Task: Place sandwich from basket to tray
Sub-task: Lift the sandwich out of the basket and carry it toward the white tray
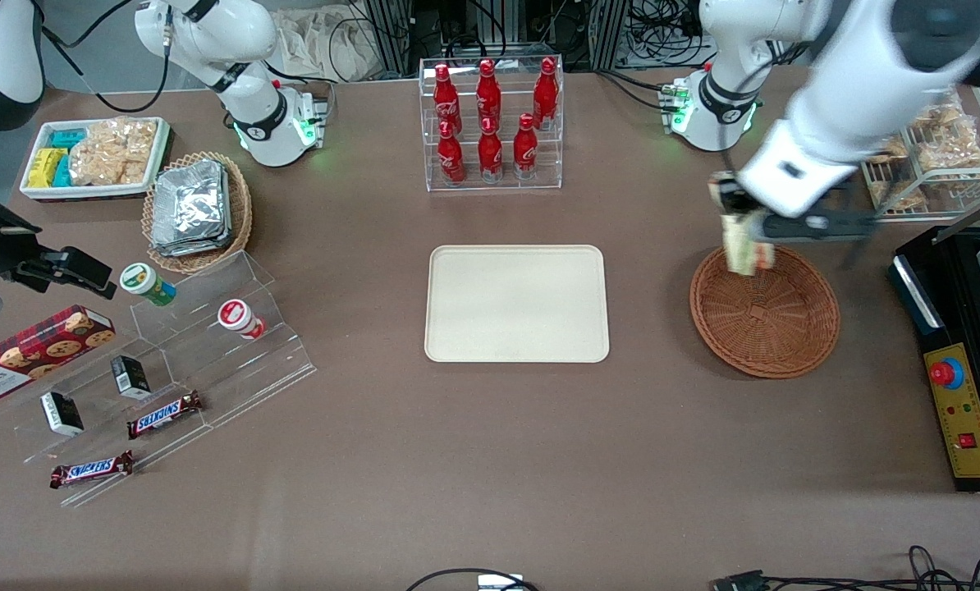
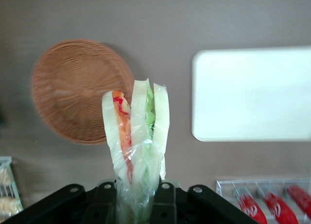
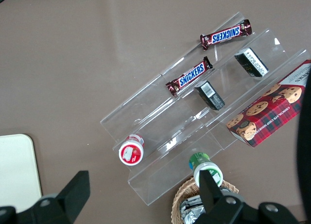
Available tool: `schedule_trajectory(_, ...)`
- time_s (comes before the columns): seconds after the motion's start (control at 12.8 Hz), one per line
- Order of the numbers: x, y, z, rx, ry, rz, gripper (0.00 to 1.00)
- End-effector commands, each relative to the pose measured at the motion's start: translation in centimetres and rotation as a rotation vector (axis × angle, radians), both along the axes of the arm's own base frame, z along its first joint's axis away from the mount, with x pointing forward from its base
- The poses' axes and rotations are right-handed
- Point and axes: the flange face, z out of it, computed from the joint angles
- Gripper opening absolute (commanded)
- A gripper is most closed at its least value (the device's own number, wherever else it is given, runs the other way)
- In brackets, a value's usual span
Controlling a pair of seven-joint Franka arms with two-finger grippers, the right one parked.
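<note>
Sandwich lifted clear of basket

Tool (image 1: 744, 234) hangs above the rim of the basket (image 1: 765, 312) farthest from the front camera, clenched on the sandwich (image 2: 137, 136), which dangles in crinkled clear wrap, pale bread around green and orange-red layers. Transport looks to be the step in hand; next, a sideways carry to the tray (image 1: 516, 304) and a gentle lowering. Woven reddish wicker sits empty; the smooth cream tray, round-cornered and low-rimmed, lies bare on the brown counter (image 1: 490, 460).
</note>
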Motion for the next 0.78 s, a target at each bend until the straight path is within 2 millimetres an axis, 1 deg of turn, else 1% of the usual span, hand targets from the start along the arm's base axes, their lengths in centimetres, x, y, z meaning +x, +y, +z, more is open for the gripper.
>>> schedule_trajectory(0.0, -0.8, -8.1, -0.3, -0.007, 0.019, -0.107, 0.00)
schedule_trajectory(0.08, -0.9, -10.0, -1.4, -0.004, 0.023, -0.093, 0.02)
schedule_trajectory(0.23, -0.9, -12.2, -3.3, 0.016, 0.004, -0.113, 0.02)
schedule_trajectory(0.31, -0.9, -12.8, -4.4, 0.015, -0.001, -0.100, 0.04)
schedule_trajectory(0.39, -0.8, -13.5, -6.5, 0.020, 0.001, -0.085, 0.04)
schedule_trajectory(0.47, -1.3, -14.5, -8.3, 0.021, -0.016, -0.066, 0.03)
schedule_trajectory(0.63, -1.0, -15.0, -13.5, 0.004, -0.018, -0.001, 0.02)
schedule_trajectory(0.7, -0.5, -15.2, -15.9, -0.004, -0.013, 0.021, 0.02)
